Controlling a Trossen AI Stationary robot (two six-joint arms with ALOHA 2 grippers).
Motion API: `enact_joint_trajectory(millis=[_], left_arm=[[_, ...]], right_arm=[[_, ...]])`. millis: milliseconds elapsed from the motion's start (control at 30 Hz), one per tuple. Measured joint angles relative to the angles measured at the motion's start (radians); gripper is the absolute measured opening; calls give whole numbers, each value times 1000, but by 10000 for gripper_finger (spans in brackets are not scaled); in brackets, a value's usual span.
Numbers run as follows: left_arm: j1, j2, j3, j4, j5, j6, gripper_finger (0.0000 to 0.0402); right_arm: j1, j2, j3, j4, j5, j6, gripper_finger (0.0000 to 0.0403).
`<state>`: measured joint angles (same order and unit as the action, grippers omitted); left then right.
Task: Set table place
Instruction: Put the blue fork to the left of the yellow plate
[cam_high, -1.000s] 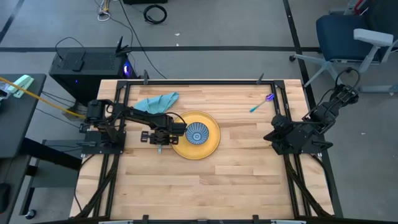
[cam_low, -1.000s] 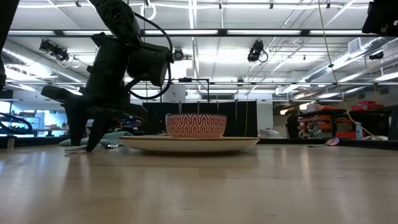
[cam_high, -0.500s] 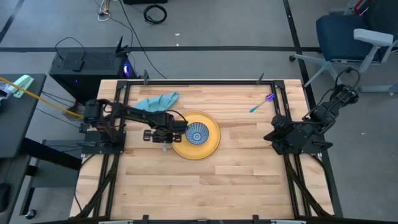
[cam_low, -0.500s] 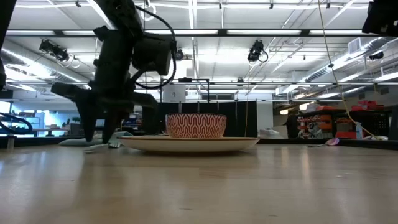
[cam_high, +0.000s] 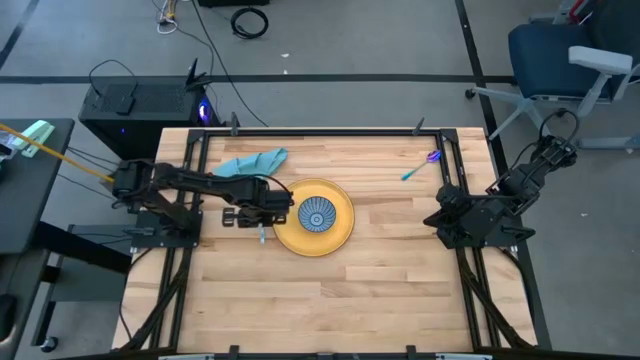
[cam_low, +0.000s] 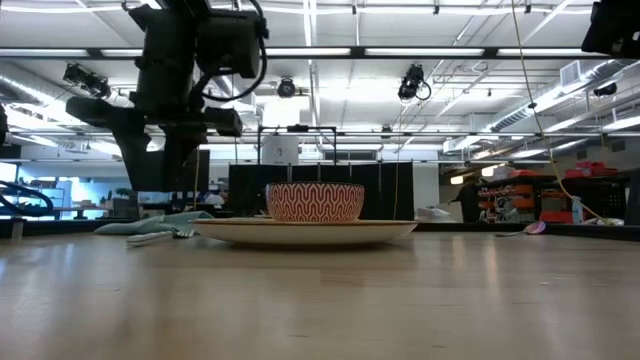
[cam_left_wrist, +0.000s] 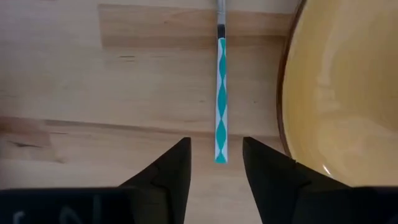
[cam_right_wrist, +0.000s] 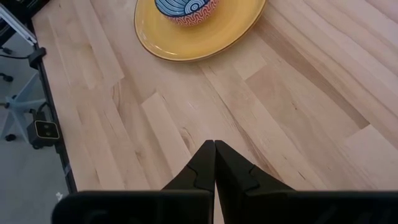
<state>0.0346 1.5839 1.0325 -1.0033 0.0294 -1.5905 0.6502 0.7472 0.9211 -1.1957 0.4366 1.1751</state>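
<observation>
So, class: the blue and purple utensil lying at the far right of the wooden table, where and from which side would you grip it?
Grip the blue and purple utensil mid-handle, coming straight down with the fingers across its length. It lies flat and slanted on the wooden table with open wood around it. The right gripper is nearer.

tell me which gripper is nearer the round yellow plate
Left. The left gripper hovers open just beside the round yellow plate; the right gripper waits shut, farther off.
</observation>
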Motion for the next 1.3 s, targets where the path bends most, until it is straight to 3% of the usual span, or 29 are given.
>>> enact_joint_trajectory(millis=[367, 833, 1133, 1300], left_arm=[[-58, 5, 1, 42, -65, -79, 149], [-96, 102, 1, 106, -43, -82, 146], [-142, 120, 1, 134, -27, -102, 124], [-164, 120, 1, 151, -28, -103, 91]], right_arm=[[0, 0, 0, 0, 0, 0, 12], [0, 0, 0, 2, 0, 0, 12], [0, 0, 0, 2, 0, 0, 12], [0, 0, 0, 2, 0, 0, 12]])
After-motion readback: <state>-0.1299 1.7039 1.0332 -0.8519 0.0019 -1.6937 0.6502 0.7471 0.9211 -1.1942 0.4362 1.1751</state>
